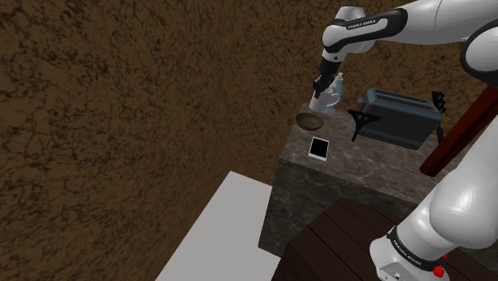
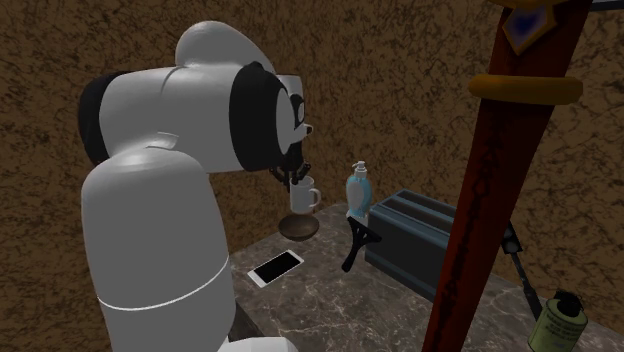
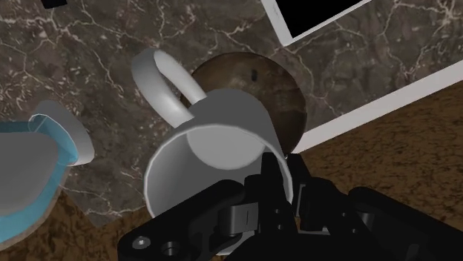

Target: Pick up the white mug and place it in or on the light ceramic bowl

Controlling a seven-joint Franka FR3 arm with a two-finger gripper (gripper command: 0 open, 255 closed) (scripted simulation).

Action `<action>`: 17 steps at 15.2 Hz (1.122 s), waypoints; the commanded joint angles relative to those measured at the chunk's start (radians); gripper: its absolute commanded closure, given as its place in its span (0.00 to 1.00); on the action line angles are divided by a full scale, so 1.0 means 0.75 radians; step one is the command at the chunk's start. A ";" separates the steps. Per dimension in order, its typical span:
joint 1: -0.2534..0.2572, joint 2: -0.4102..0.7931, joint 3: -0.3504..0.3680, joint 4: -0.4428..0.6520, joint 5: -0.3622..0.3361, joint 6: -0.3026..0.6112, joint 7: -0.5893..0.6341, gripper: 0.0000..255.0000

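White mug (image 3: 215,141) hanging above the brown bowl (image 3: 286,89).
The arm (image 1: 375,30) reaches over the marble counter (image 1: 367,172). Its gripper (image 2: 296,181) pinches the mug's rim, holding it clear of the bowl, probably lined up for lowering in.

All three views are rendering dim under flat, even light; the source cannot be told. The brown wall (image 2: 420,90) is reading dark and mottled. The white arm (image 2: 150,260) is catching the most light and shading softly to grey along its lower curves. The mug (image 3: 222,126) is showing a smooth gradient inside, with a lighter base. The marble counter (image 1: 359,160) is staying matte and murky.
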 commanded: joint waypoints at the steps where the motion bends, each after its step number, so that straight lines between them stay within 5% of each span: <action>1: 0.000 0.005 0.000 -0.033 0.003 0.038 -0.002 1.00; 11: -0.005 0.064 0.004 -0.150 0.033 0.209 -0.024 1.00; 17: -0.005 0.064 0.004 -0.150 0.033 0.209 -0.024 1.00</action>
